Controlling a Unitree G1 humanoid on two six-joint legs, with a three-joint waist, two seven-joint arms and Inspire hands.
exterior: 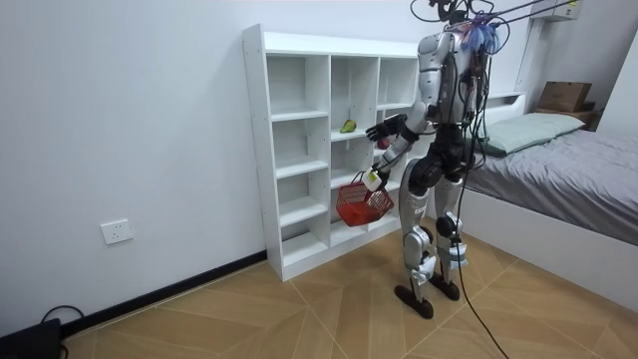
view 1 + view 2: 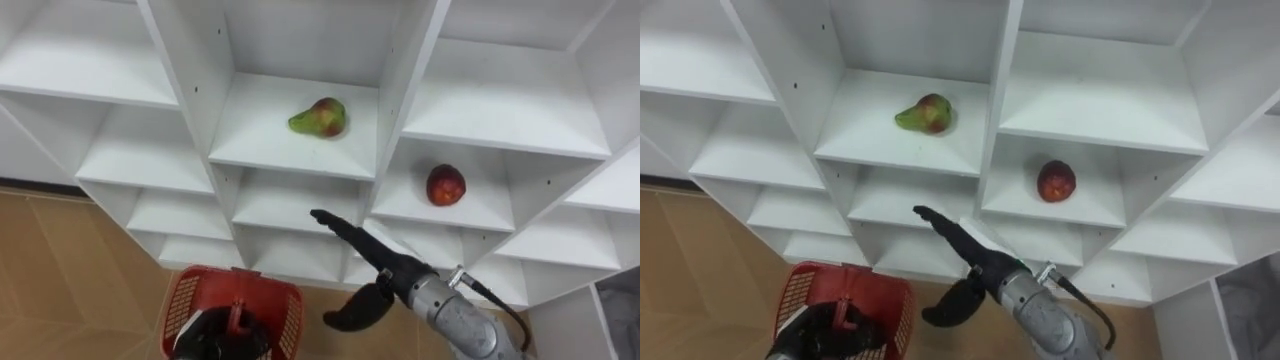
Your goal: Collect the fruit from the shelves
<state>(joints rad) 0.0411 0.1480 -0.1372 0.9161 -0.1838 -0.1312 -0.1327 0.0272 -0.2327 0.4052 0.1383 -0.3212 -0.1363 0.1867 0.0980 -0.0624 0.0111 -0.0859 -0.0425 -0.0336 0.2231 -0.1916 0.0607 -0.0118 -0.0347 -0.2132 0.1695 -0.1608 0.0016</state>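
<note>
a green-red pear (image 2: 319,118) is seen lying on a middle shelf of the white closet (image 2: 130,90), and a red apple (image 2: 445,185) one compartment lower to the right. the right hand (image 2: 390,275) is held out below the pear, fingers straight and apart. the red basket (image 2: 185,292) is gripped at its handle by the left hand (image 2: 212,338).

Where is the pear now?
In the eye views the pear lies on a shelf in the middle column of the closet, up and left of the apple, above the open right hand.
</note>
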